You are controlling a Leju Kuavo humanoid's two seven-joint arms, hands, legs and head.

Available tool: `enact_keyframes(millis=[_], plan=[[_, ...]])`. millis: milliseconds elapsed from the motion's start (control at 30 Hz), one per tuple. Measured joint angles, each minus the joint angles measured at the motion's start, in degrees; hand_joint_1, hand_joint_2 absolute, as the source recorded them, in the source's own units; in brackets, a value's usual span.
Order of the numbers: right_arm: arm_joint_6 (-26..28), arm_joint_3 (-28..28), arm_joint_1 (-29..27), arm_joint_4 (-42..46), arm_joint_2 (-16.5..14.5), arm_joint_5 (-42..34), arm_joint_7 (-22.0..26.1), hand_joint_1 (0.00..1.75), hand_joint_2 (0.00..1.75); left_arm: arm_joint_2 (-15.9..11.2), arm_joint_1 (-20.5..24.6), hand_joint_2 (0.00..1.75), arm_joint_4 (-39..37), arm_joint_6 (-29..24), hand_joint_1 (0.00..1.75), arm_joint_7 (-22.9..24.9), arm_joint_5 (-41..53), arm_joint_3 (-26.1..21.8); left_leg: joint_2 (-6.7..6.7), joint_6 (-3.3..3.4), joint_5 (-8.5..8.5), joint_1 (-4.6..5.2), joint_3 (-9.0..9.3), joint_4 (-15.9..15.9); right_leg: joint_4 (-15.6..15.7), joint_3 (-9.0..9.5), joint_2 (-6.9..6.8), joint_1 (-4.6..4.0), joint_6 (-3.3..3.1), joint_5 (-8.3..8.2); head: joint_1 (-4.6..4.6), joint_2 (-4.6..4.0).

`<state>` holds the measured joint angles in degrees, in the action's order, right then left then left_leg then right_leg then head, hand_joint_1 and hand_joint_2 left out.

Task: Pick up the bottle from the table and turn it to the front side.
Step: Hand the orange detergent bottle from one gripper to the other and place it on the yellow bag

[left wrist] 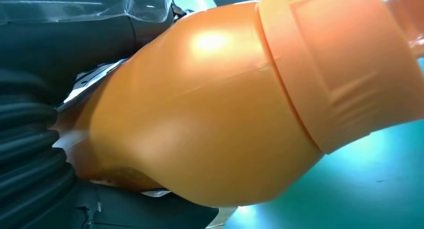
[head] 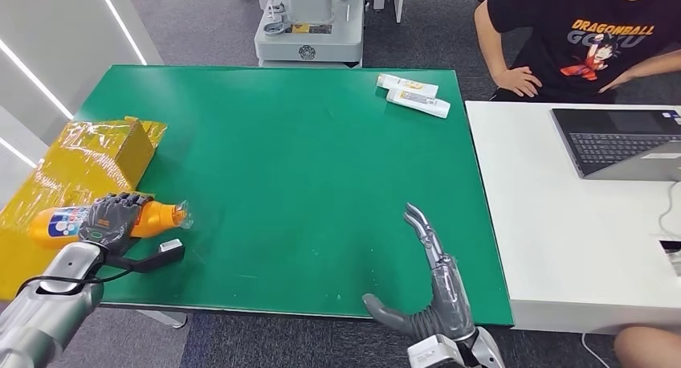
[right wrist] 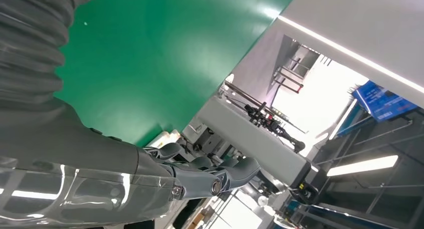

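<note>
Left hand [head: 108,217] around bottle [head: 156,218]

Green table [head: 305,183] — tubes [head: 413,95], yellow box [head: 88,163]

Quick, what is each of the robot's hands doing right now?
Left hand: gripping the orange plastic bottle.
Right hand: open, fingers straight, holding nothing.

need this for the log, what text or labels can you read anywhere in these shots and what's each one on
"DRAGONBALL" on the person's black t-shirt.
"GOKU" just below it on the same shirt, partly covered by the cartoon figure.
Orange bottle in the left hand: blue and white label, print too blurred to read.
Two white tubes at the table's far edge: markings too small to read.
Blue sign in the right wrist view: white lettering unreadable.
Laptop keys: illegible.
</note>
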<state>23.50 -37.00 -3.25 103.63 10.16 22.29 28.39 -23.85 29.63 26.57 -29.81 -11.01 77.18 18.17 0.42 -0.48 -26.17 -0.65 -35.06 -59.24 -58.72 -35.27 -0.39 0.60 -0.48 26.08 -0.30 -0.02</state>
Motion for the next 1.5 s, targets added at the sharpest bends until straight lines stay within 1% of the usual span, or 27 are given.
enact_keyframes(millis=[167,200,300,333,500,867,1133,1200,1300,1367,1433,1500], plan=[[0.0,0.0,-0.8,0.5,0.6,0.0,0.0,0.00,1.75,0.6,0.0,1.75,-0.1,0.0,1.75,0.0,0.2,-0.2,0.04,0.00,0.00,0.00,0.00,0.0,0.0,0.00,0.02,0.00,0.00,-0.01,0.00,0.00],[-0.1,0.0,-0.8,0.5,0.6,0.0,0.0,0.00,1.75,0.7,0.0,1.75,-0.1,0.0,1.64,0.1,0.2,-0.3,0.03,0.00,0.00,0.00,0.00,0.0,0.0,0.00,0.02,0.00,0.00,-0.01,0.00,0.00],[-0.8,0.0,-0.9,0.6,0.7,0.0,0.1,0.00,1.75,1.0,-0.2,1.75,-0.3,0.0,0.34,0.7,0.6,-0.9,0.03,0.00,0.00,0.00,0.00,0.0,0.0,0.00,0.02,0.00,-0.01,-0.01,-0.01,0.00],[-1.1,0.0,-0.8,0.6,0.7,-0.1,0.1,0.00,1.75,1.1,-0.4,1.75,-0.3,-0.1,0.00,1.1,0.9,-1.0,0.03,0.00,0.00,0.00,0.00,0.0,0.0,0.00,0.02,0.00,-0.01,-0.01,-0.01,0.00],[-1.9,0.0,-0.5,0.5,1.0,-1.0,0.6,0.00,1.75,1.6,-1.4,1.75,-0.4,-2.0,0.00,2.2,2.1,-1.9,0.02,-0.01,-0.01,-0.01,0.00,0.0,0.0,0.00,0.02,-0.01,-0.01,0.00,0.00,0.00],[-1.4,0.0,-0.8,0.5,1.8,-1.8,1.1,0.00,1.75,1.6,-3.0,1.75,-0.4,-3.9,0.00,2.2,2.5,-3.9,0.03,-0.03,-0.02,-0.01,0.02,0.0,0.0,0.00,0.02,-0.01,-0.01,0.00,0.00,0.00],[-1.0,0.0,-1.5,0.6,2.2,-2.4,1.4,0.00,1.75,1.6,-3.7,1.75,-0.4,-4.6,0.00,1.5,2.0,-5.3,0.03,-0.04,-0.03,-0.01,0.04,0.0,0.0,0.01,0.02,-0.01,-0.03,0.01,0.00,0.00],[-0.6,0.0,-1.8,0.6,2.2,-2.7,1.9,0.00,1.75,1.7,-4.0,1.75,-0.3,-5.7,0.00,0.8,1.1,-5.8,0.04,-0.04,-0.03,-0.01,0.04,0.0,0.0,0.01,0.03,-0.01,-0.03,0.01,-0.01,0.00],[0.5,0.0,-2.1,0.5,2.2,-3.7,2.9,0.00,1.75,2.2,-6.2,1.75,2.3,-8.4,0.00,-2.0,-2.3,-7.8,0.07,-0.05,-0.03,0.00,0.05,0.0,0.0,-0.01,0.05,-0.01,-0.03,0.01,0.00,0.00],[1.4,0.0,-2.2,0.3,2.2,-4.5,3.8,0.00,1.75,3.1,-8.9,1.75,7.1,-9.5,0.00,-5.8,-4.6,-10.7,0.08,-0.06,-0.05,0.00,0.04,0.0,0.0,-0.01,0.06,0.00,-0.03,0.02,0.00,0.00],[2.4,0.0,-2.1,0.0,2.2,-5.4,4.8,0.00,1.75,4.3,-11.4,1.75,12.4,-9.9,0.00,-10.8,-6.7,-14.7,0.08,-0.10,-0.09,0.01,0.04,0.0,0.0,0.00,0.06,0.00,-0.03,0.03,0.00,0.00],[3.3,0.0,-2.1,-0.3,2.2,-6.1,5.5,0.00,1.75,5.3,-13.2,1.75,16.5,-10.0,0.00,-14.1,-8.3,-18.0,0.08,-0.13,-0.12,0.01,0.04,0.0,0.0,0.00,0.06,0.00,-0.03,0.04,0.01,0.00]])
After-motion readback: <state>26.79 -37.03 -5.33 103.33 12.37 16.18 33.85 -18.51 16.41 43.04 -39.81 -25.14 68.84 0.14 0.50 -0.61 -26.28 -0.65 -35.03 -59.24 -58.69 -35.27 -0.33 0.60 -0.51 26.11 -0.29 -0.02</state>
